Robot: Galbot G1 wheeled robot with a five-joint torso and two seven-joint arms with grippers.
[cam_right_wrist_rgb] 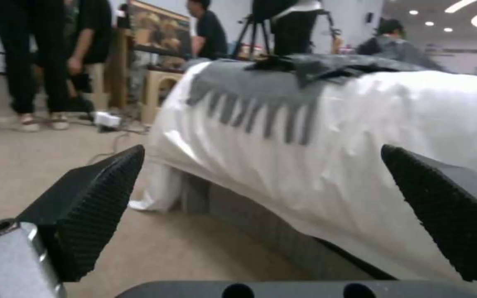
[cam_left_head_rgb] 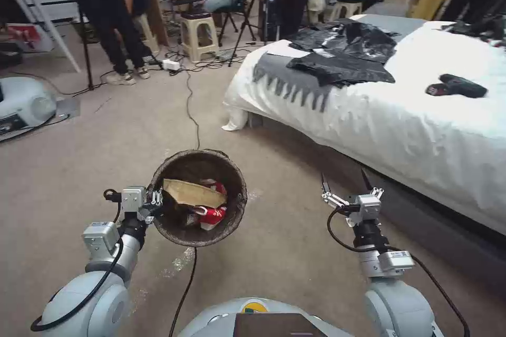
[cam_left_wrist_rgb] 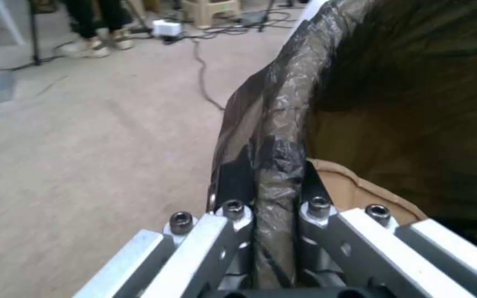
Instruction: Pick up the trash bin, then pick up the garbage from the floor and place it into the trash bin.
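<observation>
The trash bin (cam_left_head_rgb: 198, 163), round and lined with a dark brown bag over its rim, hangs above the carpet in front of me. My left gripper (cam_left_head_rgb: 157, 205) is shut on its near-left rim; the left wrist view shows the fingers (cam_left_wrist_rgb: 233, 182) pinching the bagged rim (cam_left_wrist_rgb: 274, 174). Inside the bin lie garbage pieces: a crumpled brown paper bag (cam_left_head_rgb: 191, 192), also seen as brown paper (cam_left_wrist_rgb: 354, 190), and a red-and-white wrapper (cam_left_head_rgb: 212, 216). My right gripper (cam_left_head_rgb: 343, 179) stands open and empty to the right, near the bed, its black ribbed pads (cam_right_wrist_rgb: 92, 207) wide apart.
A bed with a white sheet (cam_left_head_rgb: 421, 131) and dark clothes (cam_left_head_rgb: 342, 52) fills the right side. A black cable (cam_left_head_rgb: 191, 110) runs across the beige carpet toward a stool (cam_left_head_rgb: 198, 34) and people's legs at the back. A grey device (cam_left_head_rgb: 23, 102) sits far left.
</observation>
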